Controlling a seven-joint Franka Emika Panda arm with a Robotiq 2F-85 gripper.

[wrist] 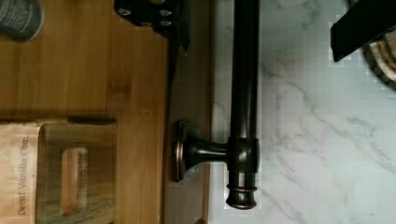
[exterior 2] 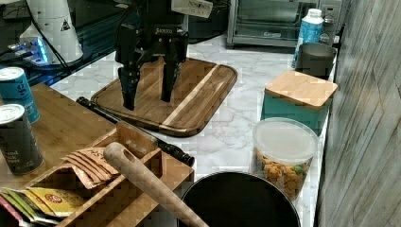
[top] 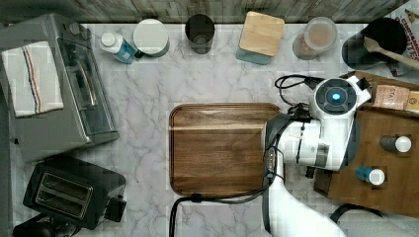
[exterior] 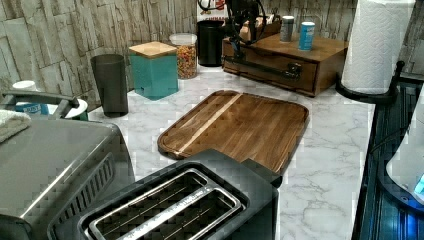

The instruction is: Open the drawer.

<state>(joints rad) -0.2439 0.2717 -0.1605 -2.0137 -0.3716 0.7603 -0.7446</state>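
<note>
Seen from above in the top view, drawer [exterior: 272, 67] front mostly hidden beneath the white robot arm. Shown plainly in the left view: set in a low wooden cabinet [exterior: 320, 50] at the far end of the surface [exterior: 325, 150], long black bar handle [exterior: 260, 67] running across the front, apparently shut flush. In the right view, handle [exterior 2: 137, 130] cut off partway by a wooden organiser box [exterior 2: 118, 175] of sachets. Wrist view close on one handle end [wrist: 243, 116] and its mounting post, white marble beneath.

Tool [exterior 2: 147, 97] hanging above the handle, black fingers [exterior 2: 127, 90] spread wide, one to each side of the bar, gripping nothing. In the left view, tool [exterior: 240, 37] dark and hard to make out against the cabinet.

Surface of white marble with grey veining, backed by a stone-pattern wall. Dark-wood cutting board [top: 222, 148] in the middle, just beside the cabinet. Toaster oven [top: 49, 89] and black toaster [top: 74, 192] at the top view's left. Paper-towel roll [exterior: 375, 45] cut off at the left view's upper edge.
</note>
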